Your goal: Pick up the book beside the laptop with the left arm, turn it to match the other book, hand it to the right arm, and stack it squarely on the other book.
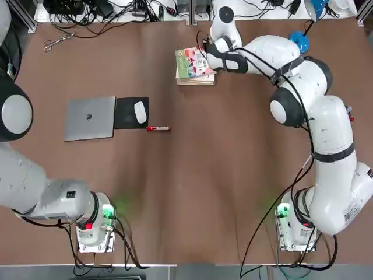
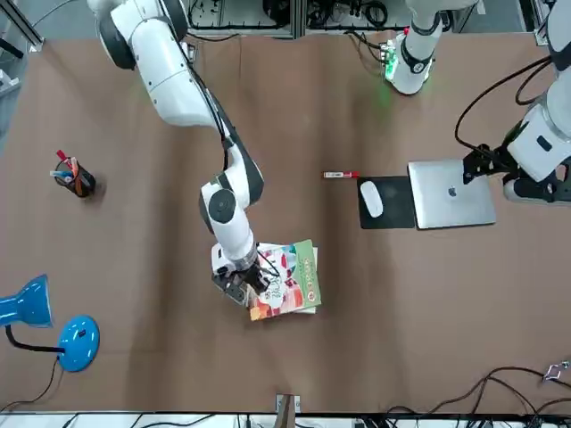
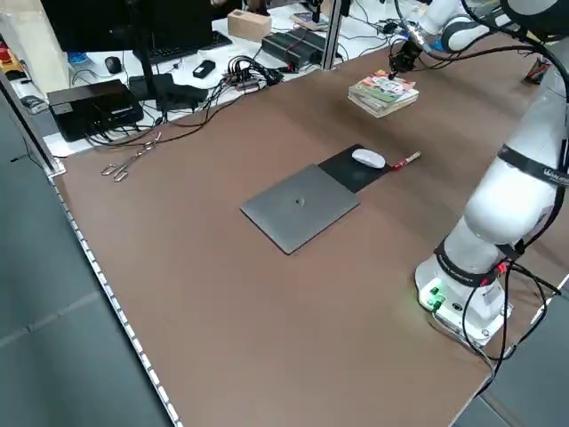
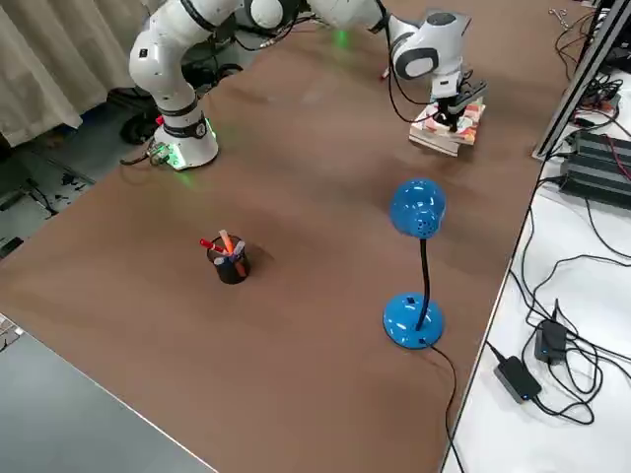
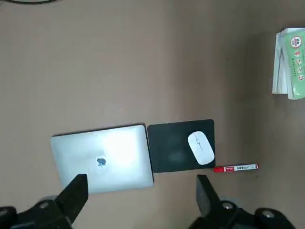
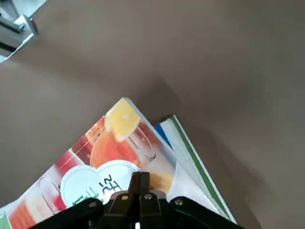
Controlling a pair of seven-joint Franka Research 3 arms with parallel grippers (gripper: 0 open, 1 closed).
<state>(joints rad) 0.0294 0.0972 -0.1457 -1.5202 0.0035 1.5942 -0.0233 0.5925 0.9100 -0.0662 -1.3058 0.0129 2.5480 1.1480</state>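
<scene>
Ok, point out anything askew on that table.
The green-bordered, fruit-covered paperback sits slightly twisted on the thicker white book beneath, so their edges don't line up; the right arm's closed dark gripper is at it. I see no spill.

Colourful book atop its partner

We see the green-bordered book [image 1: 189,64], pink and red artwork upward, lying flat but slightly askew on the thicker, mostly covered other book [image 6: 190,155], far and near the middle. Left of them, nearer, we see the closed silver-grey laptop [image 1: 90,119] lying flat.
</scene>
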